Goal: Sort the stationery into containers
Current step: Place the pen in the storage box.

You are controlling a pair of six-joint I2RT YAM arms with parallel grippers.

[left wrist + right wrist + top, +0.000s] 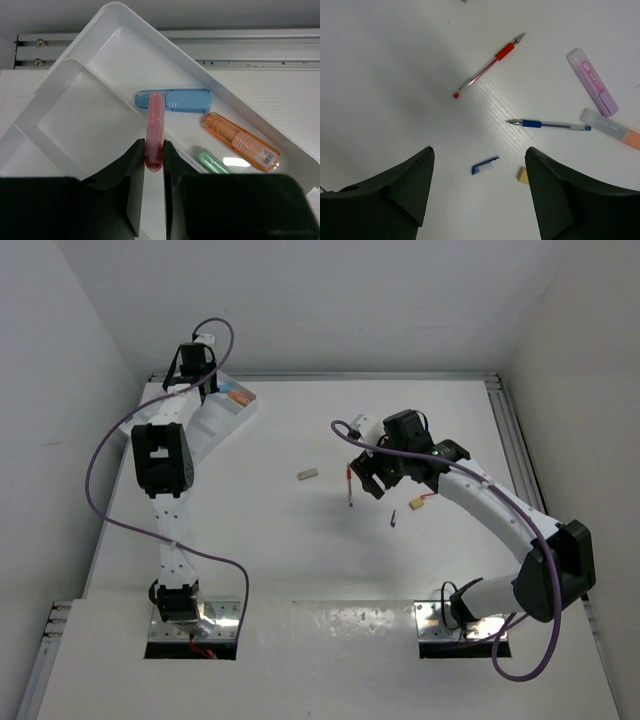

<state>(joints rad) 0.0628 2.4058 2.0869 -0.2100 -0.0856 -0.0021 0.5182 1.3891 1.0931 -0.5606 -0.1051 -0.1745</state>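
Observation:
The white tray (60,125) lies under my left gripper (153,145), at the far left of the table (238,410). The left gripper is shut on a pink marker (155,125), whose tip is in the air over the tray. A blue marker (175,101), an orange marker (240,141) and a green marker (212,162) lie in one compartment. My right gripper (479,150) is open and empty above the table (367,478). Below it lie a blue pen cap (484,165), a beige eraser (522,175), a blue pen (550,125) and a red pen (487,66).
A pink-purple marker (594,82) and an orange marker with a clear cap (612,129) lie at the right in the right wrist view. Another beige eraser (308,475) lies mid-table. White walls enclose the table on the left, right and back.

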